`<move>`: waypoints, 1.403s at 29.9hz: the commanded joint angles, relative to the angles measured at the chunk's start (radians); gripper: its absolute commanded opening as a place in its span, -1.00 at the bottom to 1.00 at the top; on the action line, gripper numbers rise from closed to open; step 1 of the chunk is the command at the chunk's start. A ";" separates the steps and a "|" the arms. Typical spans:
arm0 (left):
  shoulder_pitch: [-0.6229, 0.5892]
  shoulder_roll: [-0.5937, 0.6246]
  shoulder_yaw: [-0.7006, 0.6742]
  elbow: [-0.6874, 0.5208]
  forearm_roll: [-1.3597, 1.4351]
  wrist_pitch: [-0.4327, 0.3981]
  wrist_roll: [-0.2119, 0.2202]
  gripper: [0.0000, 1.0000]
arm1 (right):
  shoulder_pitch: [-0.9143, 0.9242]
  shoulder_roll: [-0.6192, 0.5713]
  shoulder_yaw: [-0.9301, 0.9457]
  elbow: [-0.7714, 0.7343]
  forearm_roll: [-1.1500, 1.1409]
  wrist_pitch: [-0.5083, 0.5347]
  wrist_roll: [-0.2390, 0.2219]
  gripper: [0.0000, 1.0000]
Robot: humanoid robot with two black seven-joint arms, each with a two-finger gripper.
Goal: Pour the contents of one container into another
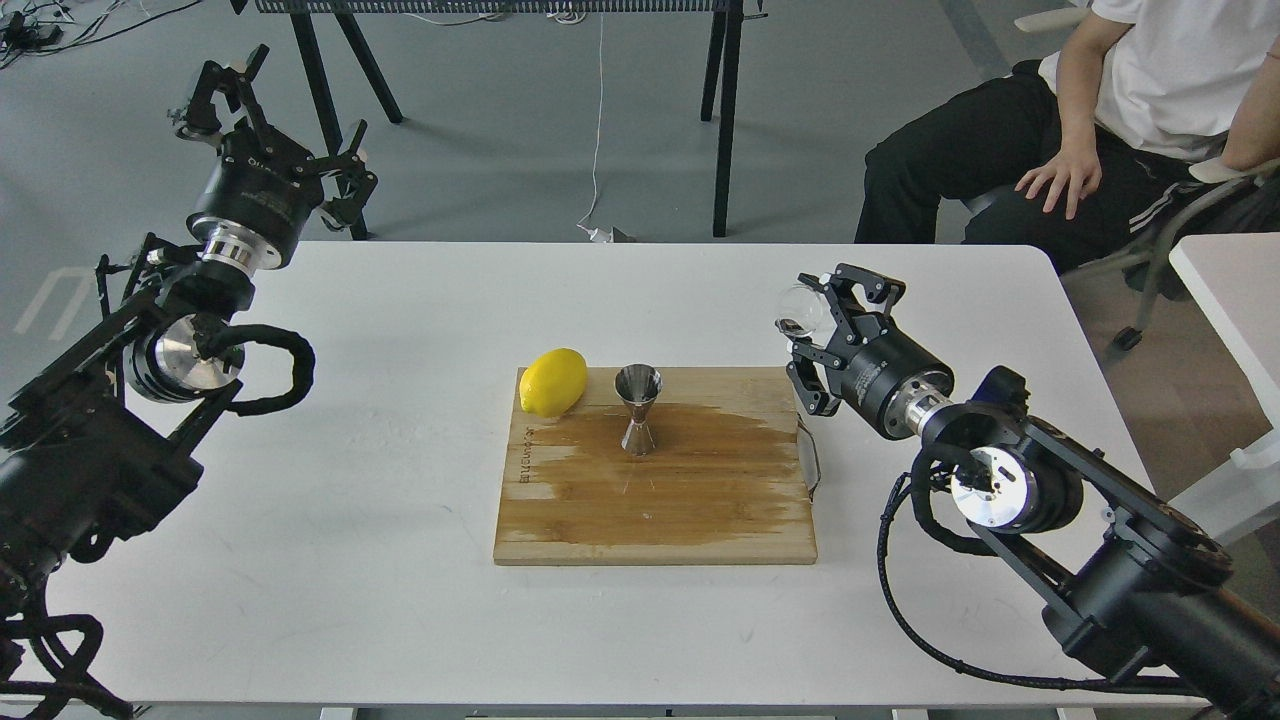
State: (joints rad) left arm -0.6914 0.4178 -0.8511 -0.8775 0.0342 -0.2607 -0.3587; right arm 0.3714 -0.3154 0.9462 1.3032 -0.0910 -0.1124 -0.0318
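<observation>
Your right gripper [812, 340], right of centre, holds the small clear glass cup [803, 311]; your left gripper [275, 125], upper left, has its fingers wide; the shiny steel hourglass jigger [638, 410] stands mid-frame.

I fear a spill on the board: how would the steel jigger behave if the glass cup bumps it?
The jigger likely tips easily: it stands upright on a small base with a narrow waist. Its shiny steel probably slides on the wet-looking cutting board. Once down, its cones would likely roll in an arc.

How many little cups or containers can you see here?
2: a clear glass cup held in the right gripper above the table, and a steel jigger upright on the cutting board.
</observation>
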 commanded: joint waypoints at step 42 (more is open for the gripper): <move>0.000 -0.002 0.000 0.000 0.001 0.000 0.001 1.00 | -0.071 0.114 0.236 -0.633 0.527 0.433 -0.148 0.17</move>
State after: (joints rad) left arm -0.6917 0.4154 -0.8529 -0.8774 0.0353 -0.2607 -0.3574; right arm 0.3009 -0.2014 1.1823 0.6691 0.4357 0.3206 -0.1796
